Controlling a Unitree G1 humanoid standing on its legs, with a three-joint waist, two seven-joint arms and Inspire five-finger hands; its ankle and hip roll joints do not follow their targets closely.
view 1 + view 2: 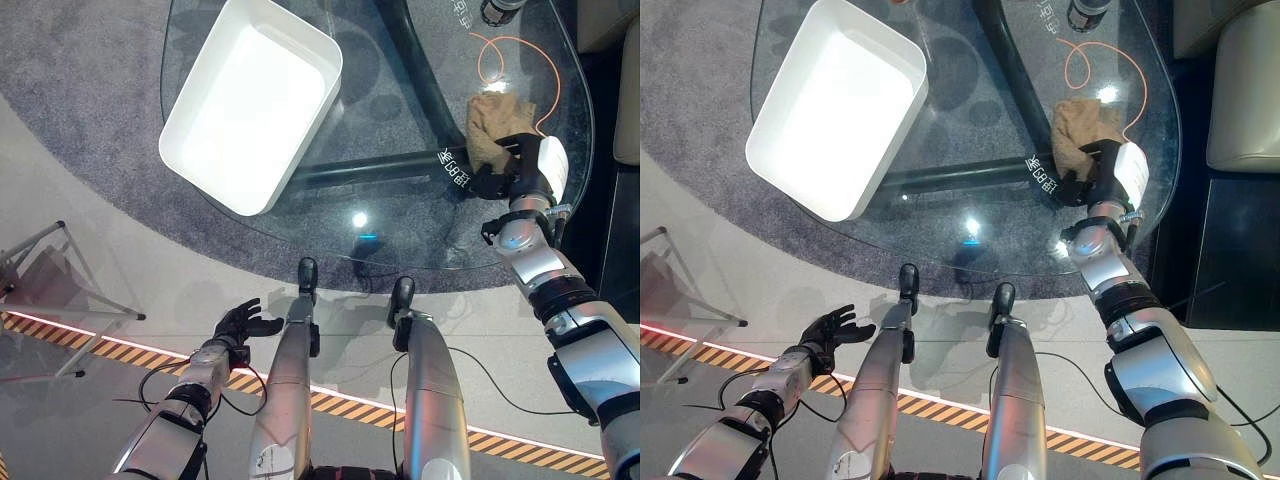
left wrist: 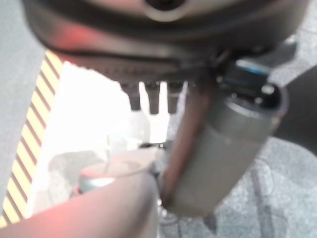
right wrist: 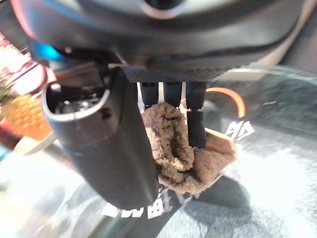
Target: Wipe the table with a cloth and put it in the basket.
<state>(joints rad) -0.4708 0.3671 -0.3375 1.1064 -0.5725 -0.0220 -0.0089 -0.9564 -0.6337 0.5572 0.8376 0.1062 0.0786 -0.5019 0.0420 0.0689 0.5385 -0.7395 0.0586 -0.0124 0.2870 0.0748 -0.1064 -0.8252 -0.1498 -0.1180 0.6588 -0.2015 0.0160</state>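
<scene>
A crumpled brown cloth lies on the right part of the round glass table. My right hand rests on the cloth's near edge. Its fingers curl down into the cloth, with the thumb beside them, so it is shut on it. The white rectangular basket stands empty on the table's left side, well away from the cloth. My left hand hangs low over the floor, off the table, fingers relaxed and open, holding nothing.
An orange cable loops on the glass just behind the cloth. A dark round object stands at the table's far edge. Beige furniture borders the right side. A metal folding stand and striped floor tape lie on the left.
</scene>
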